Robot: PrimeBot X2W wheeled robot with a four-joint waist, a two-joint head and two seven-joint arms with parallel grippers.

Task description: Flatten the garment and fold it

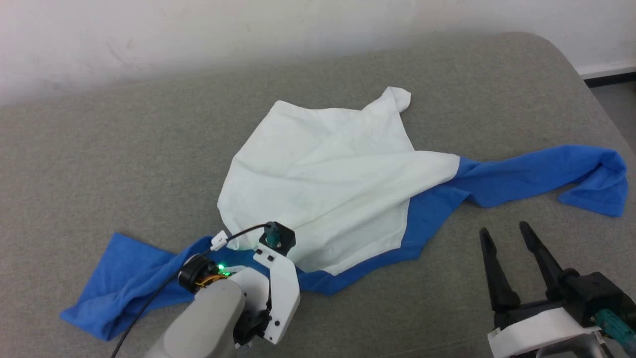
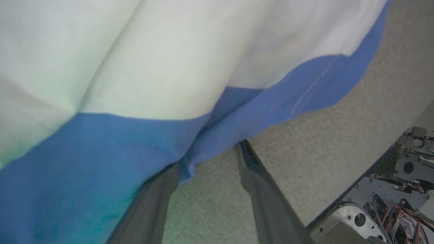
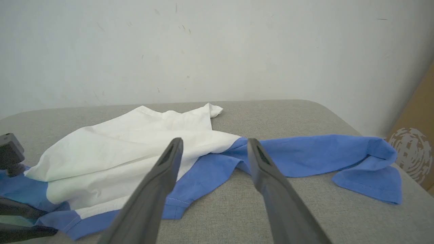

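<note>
Both stages of the task are outstanding, by judgement: the garment (image 1: 328,169) lies crumpled at the centre of the grey tabletop (image 1: 99,164), neither flat nor folded.

Sequence, left to right in the head view:

1. One blue sleeve (image 1: 124,278) trails toward 8 o'clock, bunched on itself.
2. The left claw (image 2: 208,156) sits at 7 o'clock from the white body, at the blue lower band (image 2: 84,162). Its fingers stand apart. One is partly covered by the hem, the other rests over bare tabletop, so the hem edge lies between them, not pinched.
3. The white body is doubled over with diagonal creases. A white corner (image 1: 397,97) points to 1 o'clock.
4. The second blue sleeve (image 1: 546,174) stretches toward 3 o'clock, twisted, its end turned back.
5. The right claw (image 1: 504,228) hovers at 4 o'clock, fingers wide, holding nothing, near the cloth but apart from it.

Surroundings: a pale wall (image 1: 198,30) at 12 o'clock, and a tan board (image 3: 413,156) past the tabletop's right edge.

Obstructions: the overlapped layers and twisted sleeves themselves. The left forearm (image 1: 213,318) also hides part of the band.
</note>
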